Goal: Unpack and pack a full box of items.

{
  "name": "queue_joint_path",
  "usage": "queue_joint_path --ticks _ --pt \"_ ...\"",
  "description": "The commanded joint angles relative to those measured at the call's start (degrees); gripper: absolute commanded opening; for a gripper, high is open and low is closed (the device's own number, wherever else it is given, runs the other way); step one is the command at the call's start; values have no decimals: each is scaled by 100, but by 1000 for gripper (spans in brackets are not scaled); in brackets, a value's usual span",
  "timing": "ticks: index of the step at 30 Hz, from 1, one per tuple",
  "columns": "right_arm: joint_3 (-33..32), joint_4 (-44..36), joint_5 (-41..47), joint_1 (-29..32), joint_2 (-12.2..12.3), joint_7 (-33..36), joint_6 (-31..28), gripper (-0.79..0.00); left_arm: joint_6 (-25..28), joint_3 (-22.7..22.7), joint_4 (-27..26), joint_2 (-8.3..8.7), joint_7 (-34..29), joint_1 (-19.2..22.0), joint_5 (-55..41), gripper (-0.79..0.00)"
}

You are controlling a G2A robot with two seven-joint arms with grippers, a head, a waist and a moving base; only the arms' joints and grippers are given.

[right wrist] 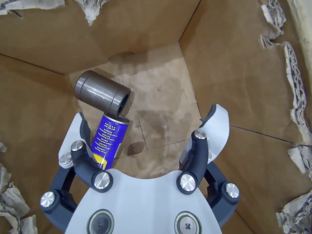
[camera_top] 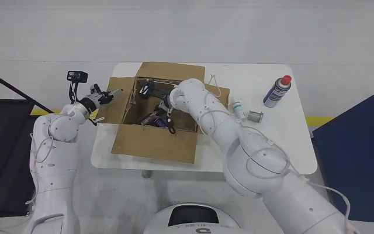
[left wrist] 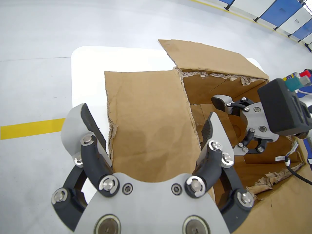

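Right end effector (right wrist: 149, 112) spread wide inside box (right wrist: 231, 62), spray can (right wrist: 109, 142) just beside.

Top cam looks down on table (camera_top: 280, 134); L wrist beside box (camera_top: 153, 143), R wrist inside; all share box.

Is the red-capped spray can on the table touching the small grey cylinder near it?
Apart. The top view shows a strip of bare white table between the spray can and the grey cylinder.
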State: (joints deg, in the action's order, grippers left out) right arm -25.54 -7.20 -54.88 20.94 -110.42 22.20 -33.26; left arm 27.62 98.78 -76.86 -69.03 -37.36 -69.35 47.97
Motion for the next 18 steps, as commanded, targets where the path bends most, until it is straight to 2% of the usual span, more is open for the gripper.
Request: queue_joint_path --ticks 1,4,6,10,12,13,14,17,18 --pt "0 0 0 0 0 0 -1 0 0 0 0 0 0 0 0 0" --pt "-8 -49 24 29 0 -27 -83 0 0 0 0 0 0 0 0 0" --pt "-109 -61 240 51 59 -80 -820 0 0 0 0 0 0 0 0 0" --pt "-528 223 1165 -41 146 653 -1385 0 0 0 0 0 0 0 0 0" --pt "-639 189 1412 -61 172 998 -1491 -105 0 0 0 0 0 0 0 0" --pt "-672 160 1484 -49 181 1141 -1438 -117 0 0 0 0 0 0 0 0" --pt "-689 118 1520 -32 185 1296 -1349 -105 0 0 0 0 0 0 0 0" --pt "-679 -32 1499 27 189 1731 -1107 0 0 0 0 0 0 0 0 0" --pt "-655 -82 1442 38 191 1853 -1043 0 0 0 0 0 0 0 0 0"
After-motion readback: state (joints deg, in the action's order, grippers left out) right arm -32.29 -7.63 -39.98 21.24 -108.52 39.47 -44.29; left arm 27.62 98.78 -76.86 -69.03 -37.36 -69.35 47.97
